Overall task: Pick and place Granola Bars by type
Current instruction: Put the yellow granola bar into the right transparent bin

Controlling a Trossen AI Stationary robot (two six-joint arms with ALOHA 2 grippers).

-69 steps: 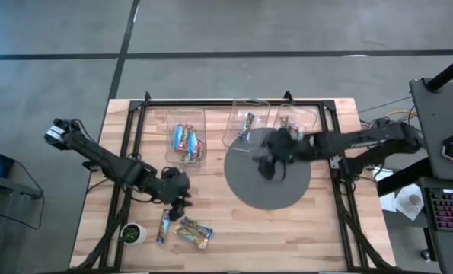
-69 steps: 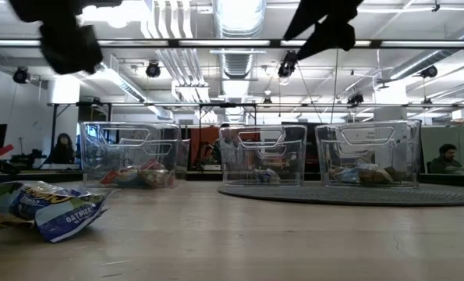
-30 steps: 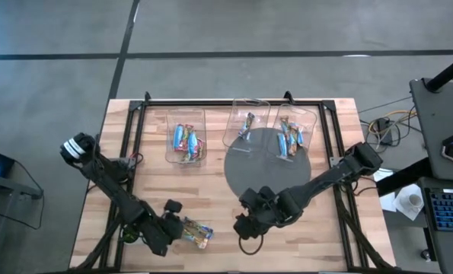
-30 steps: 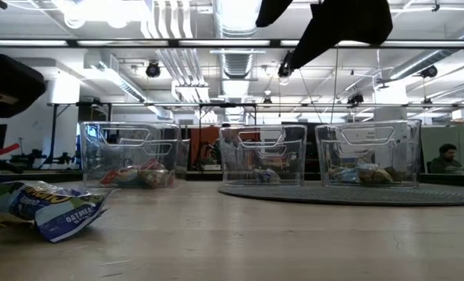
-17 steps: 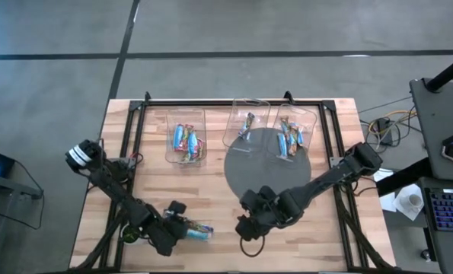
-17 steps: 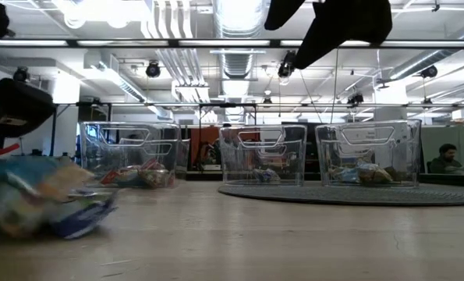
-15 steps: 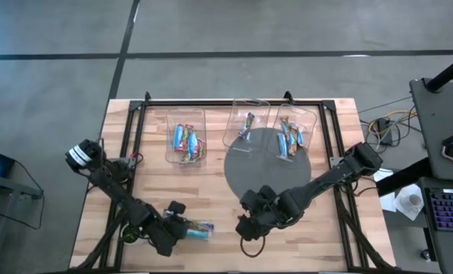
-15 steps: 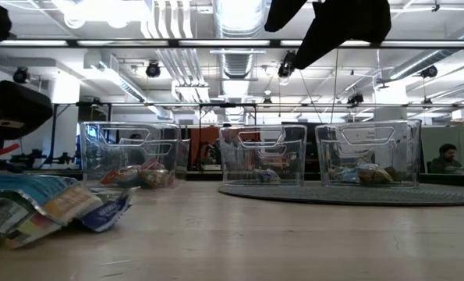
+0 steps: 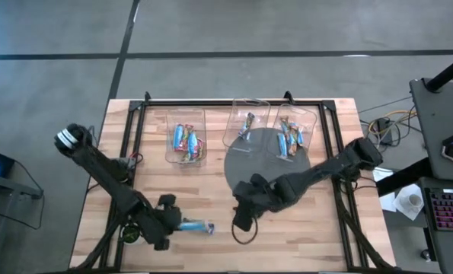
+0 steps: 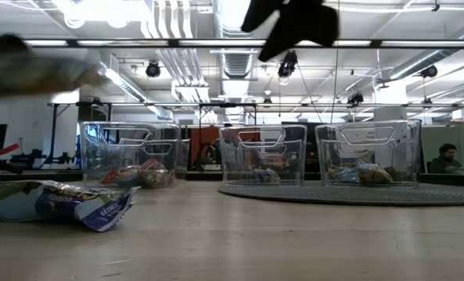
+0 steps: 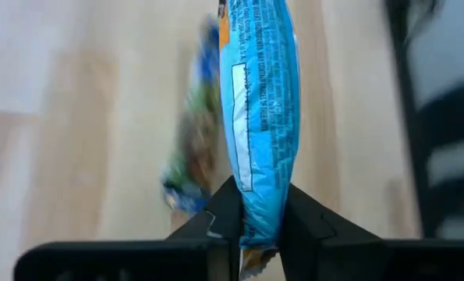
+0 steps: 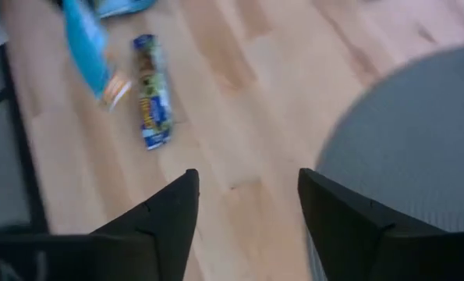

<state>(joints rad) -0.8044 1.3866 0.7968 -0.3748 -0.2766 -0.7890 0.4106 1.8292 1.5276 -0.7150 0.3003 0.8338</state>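
Spanning most of the high view, the wooden bench (image 9: 211, 183) carries a round grey mat (image 9: 241, 164) and three clear bins along its far side. The left bin (image 9: 185, 137) holds light blue and red-yellow wrapped bars (image 9: 185, 141), the middle bin (image 9: 246, 122) a single multicoloured bar, the right bin (image 9: 296, 128) several mixed blue and brown-orange ones.

The left arm reaches to the near left part of the bench, where the left hand (image 11: 248, 222) is clamped on a light blue bar (image 11: 260, 117). Its wrapper is glossy, with a white printed panel, an orange patch at the far end and crimped ends, and it stands on edge between the two dark fingers. Just beside it, on the wood, lies a multicoloured bar (image 12: 152, 90) in blue, yellow and green, crinkled and shiny.

The right hand (image 12: 247, 204) hangs over bare wood at the near edge of the mat, its fingers apart and holding nothing.
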